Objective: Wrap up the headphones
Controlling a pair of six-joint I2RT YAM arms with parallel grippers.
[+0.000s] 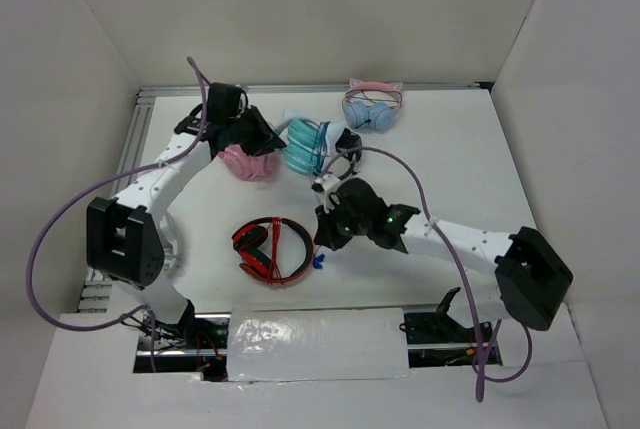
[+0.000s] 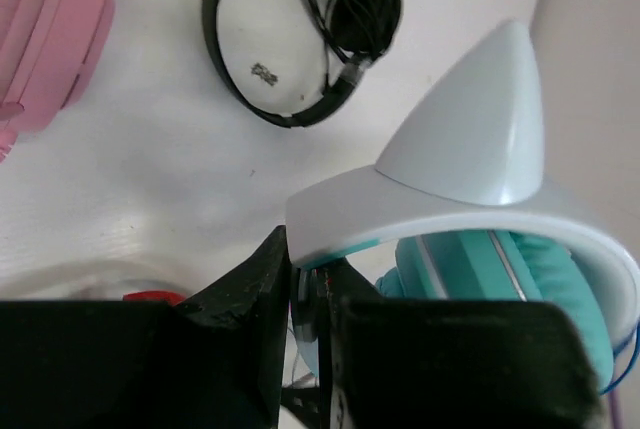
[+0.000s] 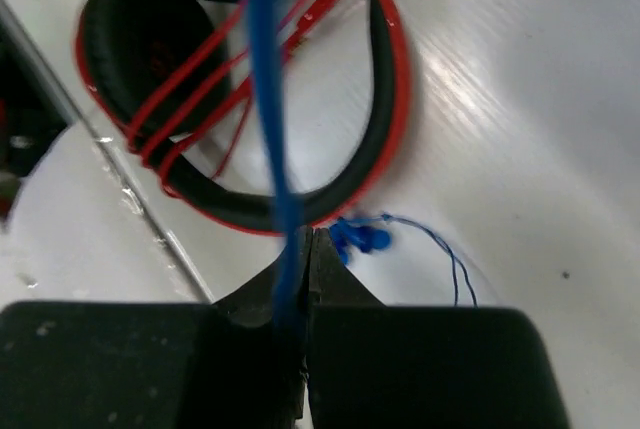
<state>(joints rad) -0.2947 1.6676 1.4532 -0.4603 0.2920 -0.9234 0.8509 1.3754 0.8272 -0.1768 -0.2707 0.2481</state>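
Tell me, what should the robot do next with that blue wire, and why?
Probably the right gripper should swing the blue cable over to the teal headphones and lay a loop around them. It pinches the cable, the left gripper clamps the white headband, and the plug end lies loose.

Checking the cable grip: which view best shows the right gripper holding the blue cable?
The right wrist view: the blue cable runs straight into the shut right gripper. The top view hides the pinch under the wrist; the left wrist view shows the headphones but not that grip.
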